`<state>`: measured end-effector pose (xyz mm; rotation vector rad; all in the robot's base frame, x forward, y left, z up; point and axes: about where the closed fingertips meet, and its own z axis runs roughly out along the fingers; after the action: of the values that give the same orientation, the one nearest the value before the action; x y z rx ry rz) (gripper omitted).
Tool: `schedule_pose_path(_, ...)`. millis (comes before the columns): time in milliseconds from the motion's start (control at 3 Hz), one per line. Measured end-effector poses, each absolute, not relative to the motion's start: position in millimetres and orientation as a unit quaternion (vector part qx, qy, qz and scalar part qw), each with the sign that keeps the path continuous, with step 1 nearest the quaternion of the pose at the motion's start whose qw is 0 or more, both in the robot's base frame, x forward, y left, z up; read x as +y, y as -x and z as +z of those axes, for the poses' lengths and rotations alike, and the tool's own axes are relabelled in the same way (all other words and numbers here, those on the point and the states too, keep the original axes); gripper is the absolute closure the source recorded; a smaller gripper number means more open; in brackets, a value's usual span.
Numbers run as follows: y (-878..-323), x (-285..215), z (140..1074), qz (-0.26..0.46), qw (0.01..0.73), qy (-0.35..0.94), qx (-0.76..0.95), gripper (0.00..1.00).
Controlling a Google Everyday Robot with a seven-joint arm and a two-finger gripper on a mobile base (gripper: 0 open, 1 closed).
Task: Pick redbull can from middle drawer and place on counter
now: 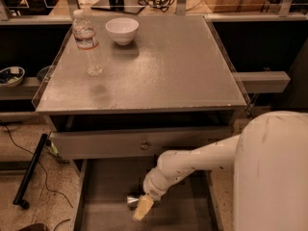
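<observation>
The middle drawer [103,186] is pulled open below the counter [159,71], showing its flat grey floor. A small metal can with a shiny end, the redbull can [131,201], lies in the drawer near its middle front. My gripper [143,207] reaches down into the drawer on the white arm and is right over the can, touching or nearly touching it. The counter holds no can.
A clear water bottle [87,42] and a white bowl [122,30] stand at the counter's back left. The upper drawer front with a round knob [144,145] sits just above the arm. My white arm body [272,177] fills the lower right. A black cable lies on the floor at left.
</observation>
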<state>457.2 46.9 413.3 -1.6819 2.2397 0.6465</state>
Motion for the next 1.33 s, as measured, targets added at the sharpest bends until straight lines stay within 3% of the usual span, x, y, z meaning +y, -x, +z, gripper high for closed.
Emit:
schedule_pose_path(667, -462.5, 52.6, 402.0, 0.216, 0.137, 0.575, 0.777, 0.0)
schedule_pose_path(1000, -445.9, 18.1, 384.9, 0.215, 0.118, 0.55, 0.798, 0.0)
schedule_pose_path(1333, -445.7, 19.0, 385.1, 0.215, 0.118, 0.552, 0.797, 0.0)
